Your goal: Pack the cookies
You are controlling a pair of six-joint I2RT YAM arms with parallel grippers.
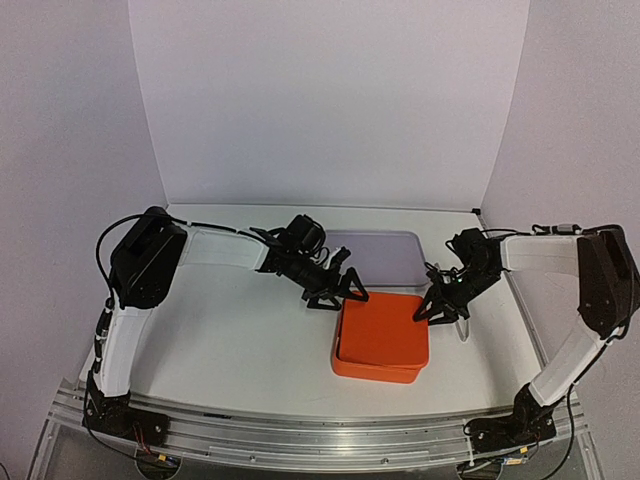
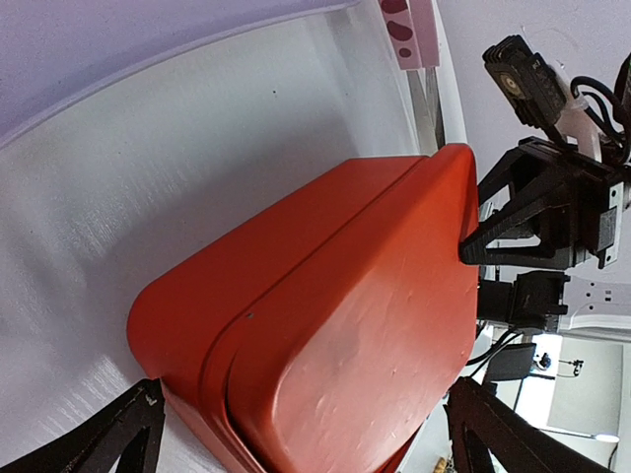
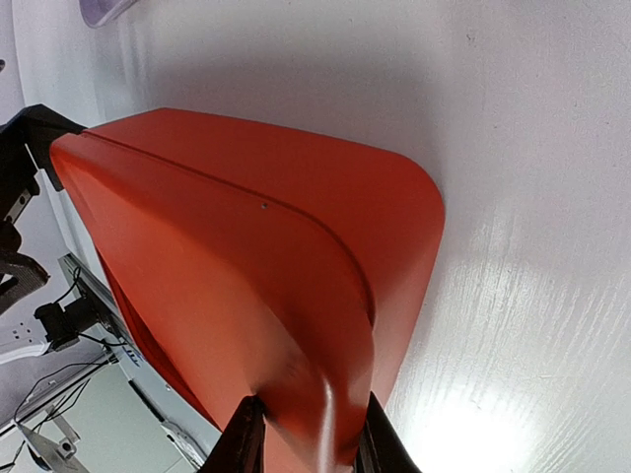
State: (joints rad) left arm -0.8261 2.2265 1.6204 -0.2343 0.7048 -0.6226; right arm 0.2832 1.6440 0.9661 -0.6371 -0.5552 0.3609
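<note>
On the table (image 1: 240, 340) I can't tell where the cookies are (the orange box (image 1: 380, 335) near its middle has its lid on). My right gripper (image 3: 306, 448) is pinched narrow on the lid's right-hand corner. My left gripper (image 1: 340, 298) is spread wide at the box's far left corner, holding nothing.
</note>
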